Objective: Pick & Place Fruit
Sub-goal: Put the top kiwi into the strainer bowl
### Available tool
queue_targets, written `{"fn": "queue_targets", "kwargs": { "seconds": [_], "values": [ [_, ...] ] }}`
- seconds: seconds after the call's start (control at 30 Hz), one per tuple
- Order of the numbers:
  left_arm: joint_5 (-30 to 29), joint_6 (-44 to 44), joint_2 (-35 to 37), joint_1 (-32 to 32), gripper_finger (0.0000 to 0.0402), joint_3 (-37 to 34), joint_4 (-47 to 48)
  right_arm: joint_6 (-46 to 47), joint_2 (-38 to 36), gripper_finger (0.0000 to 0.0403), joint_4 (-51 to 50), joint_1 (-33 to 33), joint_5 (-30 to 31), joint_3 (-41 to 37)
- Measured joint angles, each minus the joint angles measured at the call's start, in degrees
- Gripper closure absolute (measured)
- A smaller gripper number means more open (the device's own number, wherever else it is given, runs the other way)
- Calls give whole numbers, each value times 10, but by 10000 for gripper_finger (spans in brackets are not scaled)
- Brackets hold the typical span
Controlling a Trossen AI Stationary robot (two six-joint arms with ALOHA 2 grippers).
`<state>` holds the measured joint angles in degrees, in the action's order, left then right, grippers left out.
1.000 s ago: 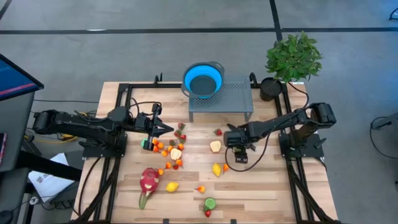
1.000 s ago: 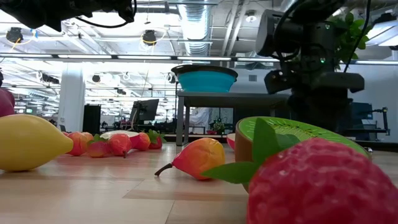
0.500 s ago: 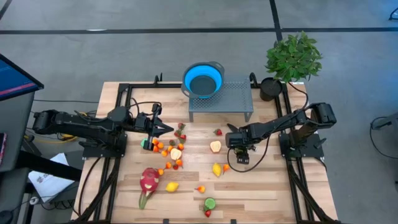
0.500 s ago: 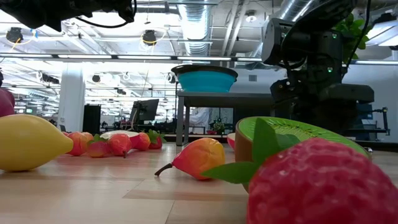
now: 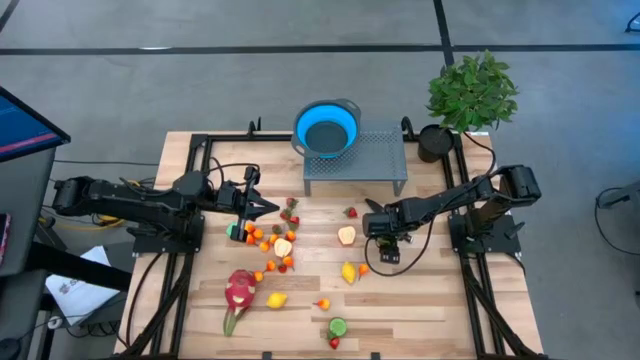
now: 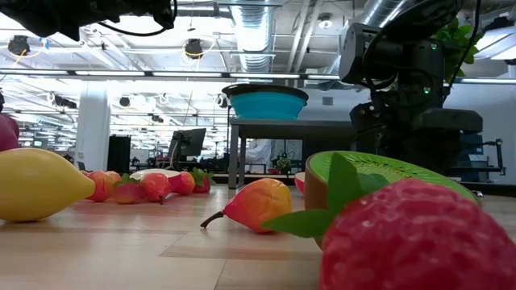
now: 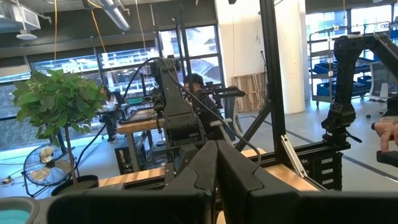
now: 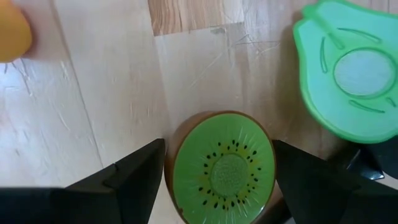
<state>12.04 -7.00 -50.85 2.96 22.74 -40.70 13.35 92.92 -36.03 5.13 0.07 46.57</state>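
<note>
Small toy fruits (image 5: 268,240) lie scattered on the wooden table, with a pink dragon fruit (image 5: 240,290) near the front left. My right gripper (image 5: 385,246) points straight down at the table's right middle, open. In its wrist view a kiwi half (image 8: 224,168) lies cut face up between the fingers of my right gripper (image 8: 219,155). A green pear-shaped slice (image 8: 351,74) lies beside it. My left gripper (image 5: 272,208) is shut and empty, held level above the fruit cluster at the left. My right gripper's fingers (image 8: 140,171) stand close to the kiwi half's two sides, coming from above. Whether they touch its brown rim (image 8: 169,155) I cannot tell. The kiwi half rests flat on the table.
A blue bowl (image 5: 326,128) sits at the far edge on a grey perforated stand (image 5: 356,160). A potted plant (image 5: 470,95) stands at the far right corner. A second kiwi half (image 5: 337,326) and a strawberry (image 6: 419,242) lie at the near edge.
My right gripper has sunk slightly toward the table, its fingers as far apart as before. Nothing else has moved.
</note>
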Motion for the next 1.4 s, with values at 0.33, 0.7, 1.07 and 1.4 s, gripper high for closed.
{"fn": "queue_targets", "kwargs": {
  "seconds": [0.33, 0.7, 1.07, 1.4],
  "values": [
    [0, 0, 0, 0, 399, 0, 0, 3, 0, 117, 1, 0, 0, 0],
    [0, 0, 0, 0, 399, 0, 0, 4, 0, 117, 2, 0, 0, 0],
    [0, 0, 0, 0, 399, 0, 0, 3, 1, 144, 2, 0, 2, 0],
    [0, 0, 0, 0, 399, 0, 0, 1, 1, 184, 3, 0, 3, 0]
  ]
}}
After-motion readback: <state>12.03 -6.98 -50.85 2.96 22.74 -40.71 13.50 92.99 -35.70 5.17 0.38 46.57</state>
